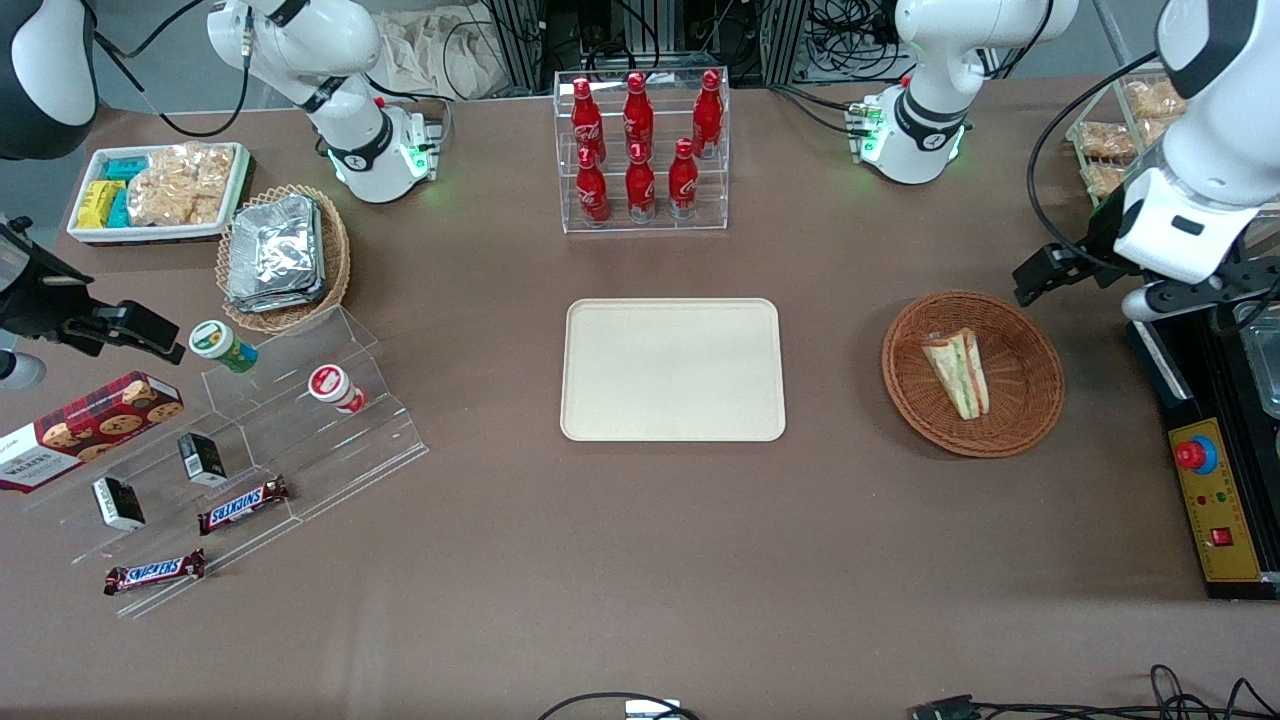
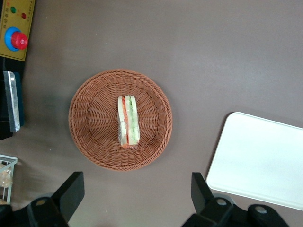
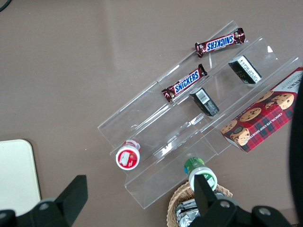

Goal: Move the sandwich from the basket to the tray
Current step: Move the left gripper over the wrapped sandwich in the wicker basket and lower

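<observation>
The sandwich [image 1: 958, 372], a clear-wrapped white wedge with green and red-orange filling, lies in the middle of the round reddish-brown wicker basket [image 1: 1030, 400]. The cream-beige tray [image 1: 672, 370] lies bare at the table's middle, beside the basket. My left gripper [image 1: 1037, 277] hangs open and empty above the table, just past the basket's rim, farther from the front camera than the sandwich. In the left wrist view the sandwich [image 2: 129, 120], the basket [image 2: 90, 142] and a corner of the tray [image 2: 260, 161] show, with the gripper [image 2: 136, 194] wide open.
A black and yellow control box with a red stop button [image 1: 1215, 500] stands at the working arm's end, close to the basket. A clear rack of red bottles [image 1: 640, 150] stands farther back than the tray. A clear stepped shelf with snacks [image 1: 260, 440] lies toward the parked arm's end.
</observation>
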Robot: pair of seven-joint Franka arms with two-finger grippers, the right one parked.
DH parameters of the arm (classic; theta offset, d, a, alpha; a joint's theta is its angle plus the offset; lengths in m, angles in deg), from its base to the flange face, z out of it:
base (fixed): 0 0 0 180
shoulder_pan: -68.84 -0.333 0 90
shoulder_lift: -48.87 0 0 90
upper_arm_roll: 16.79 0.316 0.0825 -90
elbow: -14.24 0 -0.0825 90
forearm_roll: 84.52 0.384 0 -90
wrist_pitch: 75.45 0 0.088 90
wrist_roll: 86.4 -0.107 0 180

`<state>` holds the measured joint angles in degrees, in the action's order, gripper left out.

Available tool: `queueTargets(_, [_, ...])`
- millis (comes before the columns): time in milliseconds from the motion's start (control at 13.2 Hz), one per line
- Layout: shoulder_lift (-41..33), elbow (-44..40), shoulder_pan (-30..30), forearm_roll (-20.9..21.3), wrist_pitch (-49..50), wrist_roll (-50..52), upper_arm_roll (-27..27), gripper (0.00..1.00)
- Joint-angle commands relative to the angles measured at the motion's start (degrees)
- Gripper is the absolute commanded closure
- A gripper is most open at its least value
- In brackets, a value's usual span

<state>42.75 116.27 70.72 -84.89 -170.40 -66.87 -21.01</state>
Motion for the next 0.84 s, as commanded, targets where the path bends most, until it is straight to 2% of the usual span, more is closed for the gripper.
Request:
queueTargets(0, [0.23,-1.48,1.11,-0.68,2.05,-0.81,1.14,0.0])
queueTargets(228, [0.32,0.53,0.85,-0.33,2.49,-0.81,1.14,0.0])
queueTargets(380, [-0.29,6.05,0.58,-0.33,-0.74,-0.63,1.32,0.0])
queueTargets(608, [-0.82,16.94,0.58,-0.24,-10.74,-0.63,2.37,0.0])
queueTargets(759, [-0.65,26.69,0.58,-0.07,-24.16,-0.72,3.16,0.0])
